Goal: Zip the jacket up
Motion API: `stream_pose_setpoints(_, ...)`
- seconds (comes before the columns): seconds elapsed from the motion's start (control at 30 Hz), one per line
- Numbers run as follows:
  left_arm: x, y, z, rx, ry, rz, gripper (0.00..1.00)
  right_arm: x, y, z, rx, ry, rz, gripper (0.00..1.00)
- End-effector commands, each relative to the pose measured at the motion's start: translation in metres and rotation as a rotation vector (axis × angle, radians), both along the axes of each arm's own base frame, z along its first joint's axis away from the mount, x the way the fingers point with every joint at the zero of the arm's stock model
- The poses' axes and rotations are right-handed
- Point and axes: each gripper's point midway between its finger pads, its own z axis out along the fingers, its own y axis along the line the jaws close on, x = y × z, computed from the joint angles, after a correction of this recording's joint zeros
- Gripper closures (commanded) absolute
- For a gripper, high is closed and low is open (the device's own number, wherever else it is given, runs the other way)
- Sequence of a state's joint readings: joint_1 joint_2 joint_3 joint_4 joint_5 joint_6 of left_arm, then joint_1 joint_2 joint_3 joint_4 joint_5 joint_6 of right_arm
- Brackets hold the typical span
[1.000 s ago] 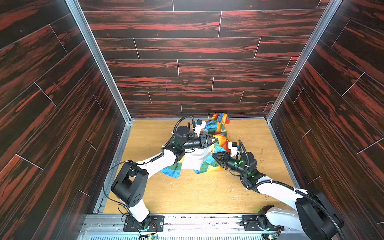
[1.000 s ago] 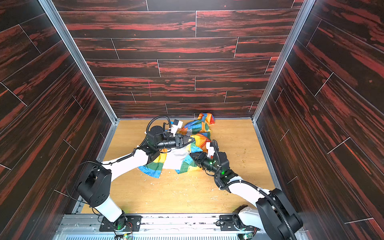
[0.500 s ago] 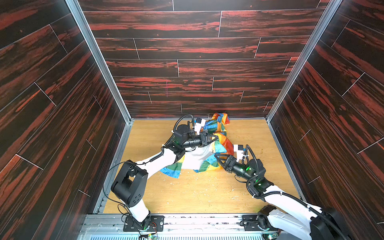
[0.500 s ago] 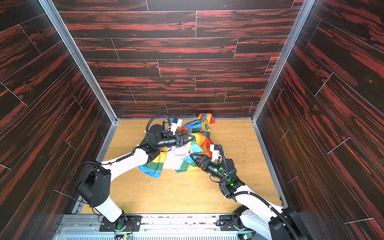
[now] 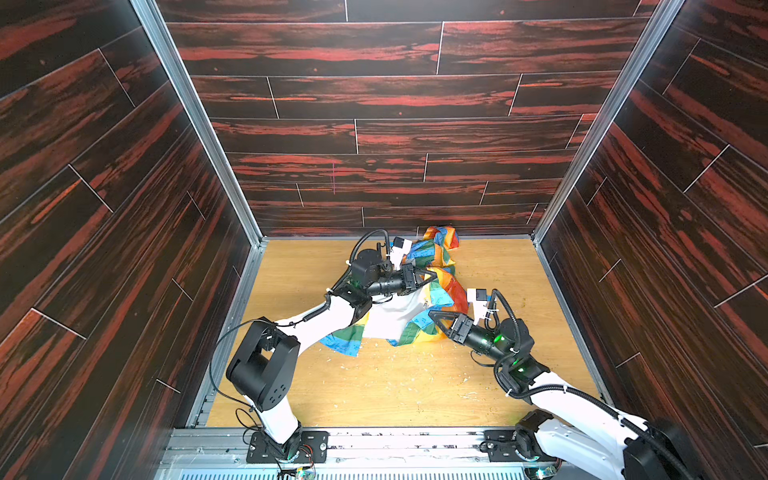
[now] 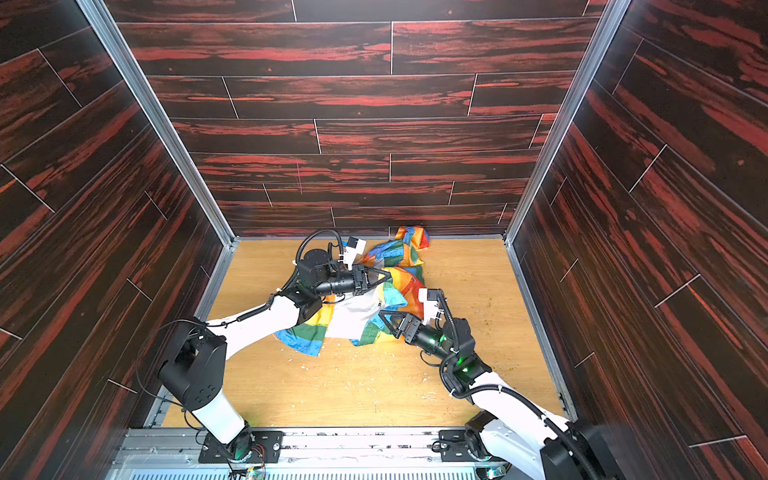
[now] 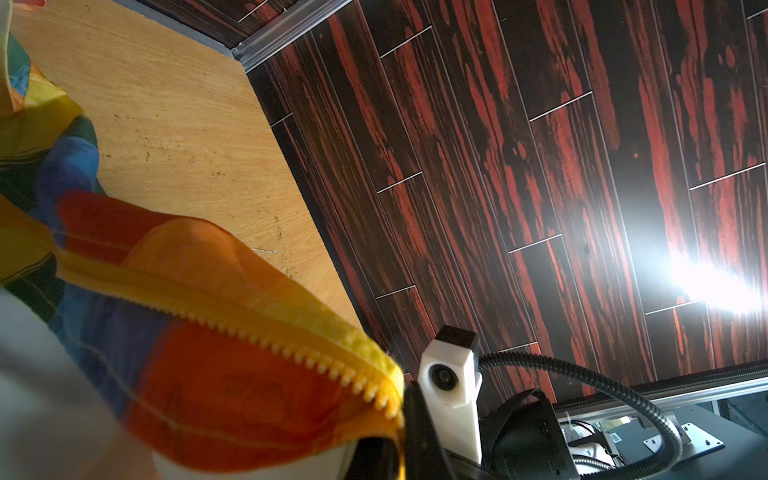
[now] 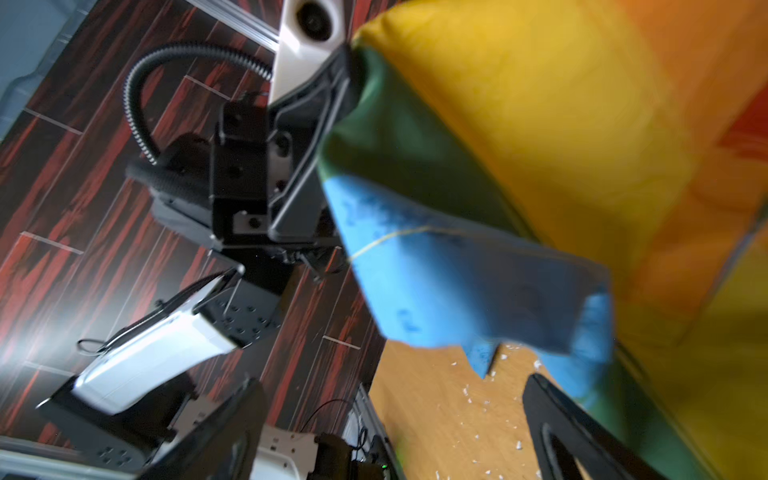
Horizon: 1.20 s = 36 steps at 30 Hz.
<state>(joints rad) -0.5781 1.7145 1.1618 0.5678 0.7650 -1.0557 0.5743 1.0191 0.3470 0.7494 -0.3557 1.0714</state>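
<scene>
Top views both show the small, thin, many-coloured cloth jacket (image 5: 440, 291) lying crumpled on the light wooden counter (image 5: 374, 386), in the middle of the frame near the back wall. The left end effector (image 5: 430, 277) is clenched on its yellow edge, holding it up. The right end effector (image 5: 438, 323) is spread wide, gripping nothing, just beside the jacket's lower edge.

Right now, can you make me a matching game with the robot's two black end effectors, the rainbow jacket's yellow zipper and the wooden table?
Things
1. black left end effector
2. black right end effector
3. yellow toothed zipper
4. light wooden table

States
A. dotted with small white crumbs
B. open, close to the jacket's near edge
C. undone, teeth bare
D. shut on the colourful thin fabric jacket

Pairs: 1-D, 2-B, 3-C, 4-A.
</scene>
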Motion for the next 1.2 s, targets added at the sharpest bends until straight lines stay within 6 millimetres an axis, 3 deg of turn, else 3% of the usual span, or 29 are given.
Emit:
stream_pose_setpoints(0.0, 0.001, -0.002, 0.023, -0.036, -0.045, 0.006, 1.00, -0.010, 0.009, 0.020, 0.070, -0.065, 0.062, 0.06)
stream_pose_setpoints(0.17, 0.000, 0.000, 0.029, -0.045, -0.039, 0.010, 1.00, -0.005, 0.012, 0.030, 0.093, -0.091, 0.043, 0.20)
stream_pose_setpoints(0.33, -0.004, 0.003, 0.035, -0.048, -0.014, 0.015, 1.00, 0.016, 0.013, 0.029, 0.091, -0.089, -0.028, 0.22)
stream_pose_setpoints(0.7, -0.012, 0.006, 0.032, -0.039, 0.054, -0.003, 1.00, 0.036, 0.015, 0.033, 0.155, -0.108, -0.050, 0.34)
stream_pose_setpoints(1.03, -0.016, 0.008, 0.030, -0.032, 0.061, -0.006, 1.00, 0.041, 0.011, 0.040, 0.187, -0.119, -0.040, 0.41)
stream_pose_setpoints(1.17, -0.017, 0.008, 0.030, -0.031, 0.060, -0.007, 1.00, 0.043, 0.013, 0.043, 0.180, -0.123, -0.033, 0.52)
